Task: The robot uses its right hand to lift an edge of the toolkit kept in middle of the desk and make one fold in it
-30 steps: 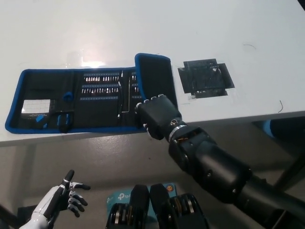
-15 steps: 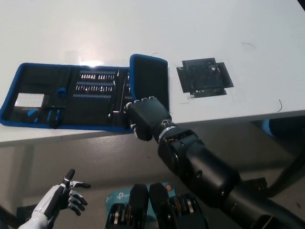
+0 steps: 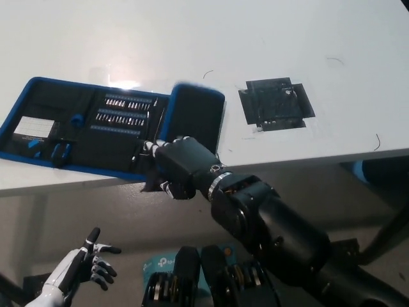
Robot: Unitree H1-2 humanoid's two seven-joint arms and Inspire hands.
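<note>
A white desk (image 3: 268, 38) fills the upper part of the head view, seen from steeply above. On it, left of centre, lies a black toolkit (image 3: 96, 128) with a bright blue border, spread open and running from the far left edge of the picture toward the middle. It sits along the near edge of the desk. Inside it, rows of small silver screwdriver bits (image 3: 124, 105) sit in the middle section, and a white label (image 3: 30, 128) and a few small blue parts lie in the left section.

The right end panel (image 3: 197, 118) of the toolkit is raised off the desk and stands tilted, its plain black outer face turned toward the camera.

The black right hand (image 3: 179, 167) reaches in from the lower right on a thick black arm. Its fingers (image 3: 153, 148) are open at the near edge of the toolkit by the base of the raised panel, not gripping it.

To the right of the toolkit, apart from it, a dark square patch (image 3: 276, 103) lies flat on the desk surface.

The white left hand (image 3: 86, 265) hangs low at the bottom left, below the desk edge, fingers spread and holding nothing.
</note>
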